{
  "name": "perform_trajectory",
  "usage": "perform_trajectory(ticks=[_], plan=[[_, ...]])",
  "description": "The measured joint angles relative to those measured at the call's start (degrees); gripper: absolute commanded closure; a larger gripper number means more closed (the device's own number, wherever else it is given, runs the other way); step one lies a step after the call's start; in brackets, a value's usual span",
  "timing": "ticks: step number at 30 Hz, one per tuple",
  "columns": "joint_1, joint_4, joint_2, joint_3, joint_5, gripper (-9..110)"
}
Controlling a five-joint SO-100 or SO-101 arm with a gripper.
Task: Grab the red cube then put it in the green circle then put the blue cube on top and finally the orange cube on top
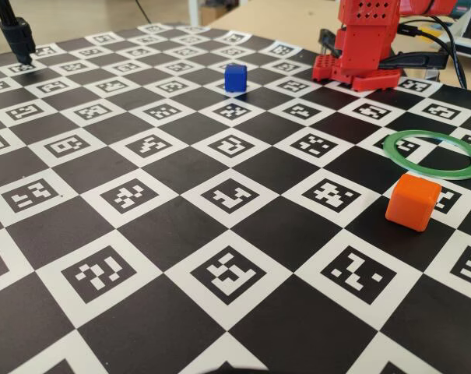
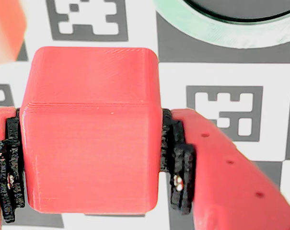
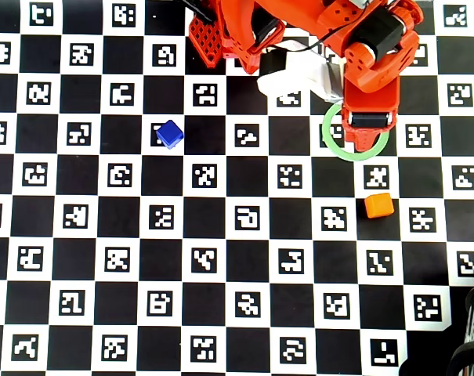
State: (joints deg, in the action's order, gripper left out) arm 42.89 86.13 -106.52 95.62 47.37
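In the wrist view the red cube (image 2: 89, 129) fills the middle of the picture, and my gripper (image 2: 94, 177) is shut on it, with a black pad pressed to each side. It hangs above the board. The green circle (image 2: 197, 24) lies just beyond it, and a blur of the orange cube (image 2: 5, 28) shows at top left. From overhead, my gripper (image 3: 367, 125) hovers over the green circle (image 3: 354, 158) and hides the red cube. The orange cube (image 3: 378, 205) rests below the ring, and the blue cube (image 3: 169, 133) sits far to the left. In the fixed view the green circle (image 1: 388, 146) holds nothing.
A checkerboard mat of black squares and coded white squares (image 3: 244, 219) covers the table. The red arm base (image 1: 360, 47) stands at the back with cables beside it. A black stand (image 1: 17, 35) rises at the far left corner.
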Motion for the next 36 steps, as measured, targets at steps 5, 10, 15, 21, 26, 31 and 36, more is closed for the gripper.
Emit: perform_trajectory(ticks=[5,10,15,21,26,31,36], plan=[[2.1,-5.1,0.6,2.9,1.1,107],[2.9,-10.7,1.4,7.8,1.3,107],[4.0,-13.1,3.2,10.3,1.5,107],[5.2,-13.4,5.8,11.7,1.5,107],[6.9,-13.6,7.0,12.7,1.8,107],[9.2,-16.9,8.2,15.6,1.8,107],[11.2,-20.5,9.2,18.7,2.4,107]])
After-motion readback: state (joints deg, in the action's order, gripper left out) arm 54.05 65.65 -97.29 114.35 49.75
